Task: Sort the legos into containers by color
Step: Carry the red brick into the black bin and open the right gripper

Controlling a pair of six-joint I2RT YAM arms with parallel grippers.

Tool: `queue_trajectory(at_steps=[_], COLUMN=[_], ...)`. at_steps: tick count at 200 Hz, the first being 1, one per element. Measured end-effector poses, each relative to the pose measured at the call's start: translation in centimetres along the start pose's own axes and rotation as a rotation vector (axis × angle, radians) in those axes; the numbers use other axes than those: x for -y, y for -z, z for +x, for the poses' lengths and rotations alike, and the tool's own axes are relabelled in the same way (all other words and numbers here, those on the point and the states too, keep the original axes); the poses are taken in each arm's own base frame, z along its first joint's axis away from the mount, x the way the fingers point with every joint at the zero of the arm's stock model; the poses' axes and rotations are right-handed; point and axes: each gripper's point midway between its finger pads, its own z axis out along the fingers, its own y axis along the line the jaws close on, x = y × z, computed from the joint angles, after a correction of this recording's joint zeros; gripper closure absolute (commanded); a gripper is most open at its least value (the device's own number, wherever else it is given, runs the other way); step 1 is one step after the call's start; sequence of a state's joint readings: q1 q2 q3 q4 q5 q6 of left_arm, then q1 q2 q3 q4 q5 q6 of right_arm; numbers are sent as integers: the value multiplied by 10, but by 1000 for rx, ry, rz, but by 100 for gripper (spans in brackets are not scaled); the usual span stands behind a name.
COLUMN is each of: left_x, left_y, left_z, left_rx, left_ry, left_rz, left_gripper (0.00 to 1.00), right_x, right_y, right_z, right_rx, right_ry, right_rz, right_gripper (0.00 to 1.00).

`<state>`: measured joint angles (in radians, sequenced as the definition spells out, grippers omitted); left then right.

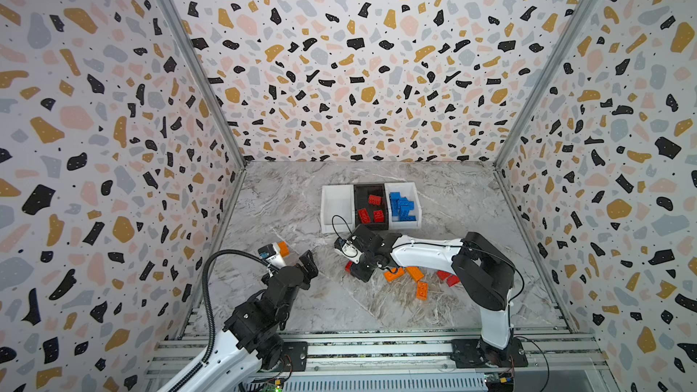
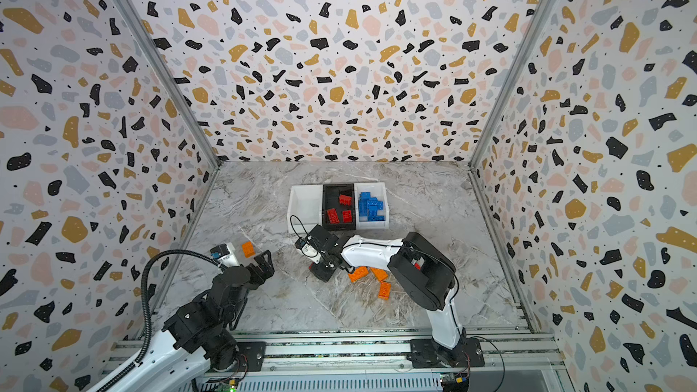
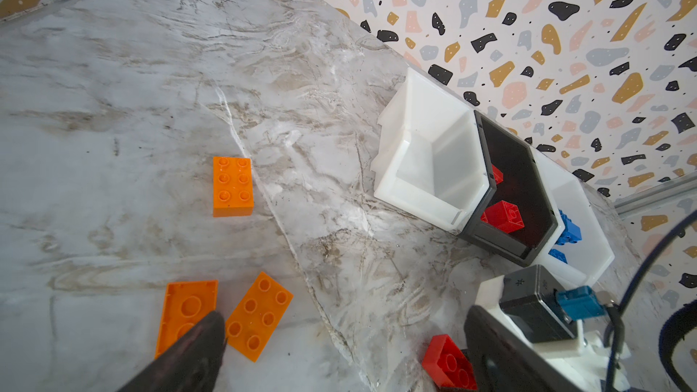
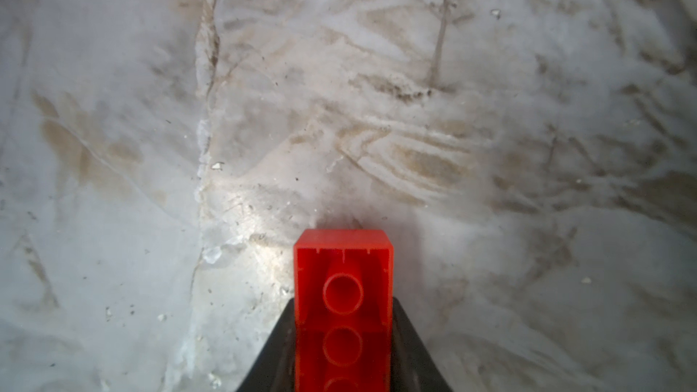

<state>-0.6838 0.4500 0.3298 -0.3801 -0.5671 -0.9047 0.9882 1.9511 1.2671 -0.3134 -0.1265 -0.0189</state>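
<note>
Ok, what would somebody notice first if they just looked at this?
Probably the speckled walls all around, then, at the back of the marble table, red legos in the black bin and blue legos in the white bin beside it. Nearer the front, the right tool is shut on a red lego, with orange legos scattered next to it.

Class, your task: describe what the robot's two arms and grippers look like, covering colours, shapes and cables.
The left arm and right arm both have smooth white shells between bulky black joints. A thick ribbed black hose runs along the left arm, and a thin black wire loops at the right arm's wrist. The left gripper and right gripper are black, with tapered fingers.
</note>
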Motion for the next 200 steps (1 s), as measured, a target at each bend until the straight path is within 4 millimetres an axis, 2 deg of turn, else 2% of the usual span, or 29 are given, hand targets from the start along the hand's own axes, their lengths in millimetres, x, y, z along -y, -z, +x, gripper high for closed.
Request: queue_trajectory(at_steps=[35,69,101,143,170,200], left_x=[1,6,12,33,46,58], left_y=[-2,-3,-4,-5,-8,-14], left_z=[3,2,0,-9,-6,2], left_rx=[-14,-16,-16,-11,-32,-69], left_ry=[-22,-41,-47,-41,-39,-40], left_rz=[-1,6,24,83,132,171], left_gripper=[0,0,0,0,0,0], right_x=[7,30,75,140,171,202], right_y=[5,30,60,97,95,74], right_z=[-1,-15,-48,-93,-114,-124], right_rx=[5,59,149,276,301,280], right_ry=[-18,-62,-146,-271,-325,-378], right_rz=[38,100,200,318,348,361], right_gripper=[73,73,73,72,72,72])
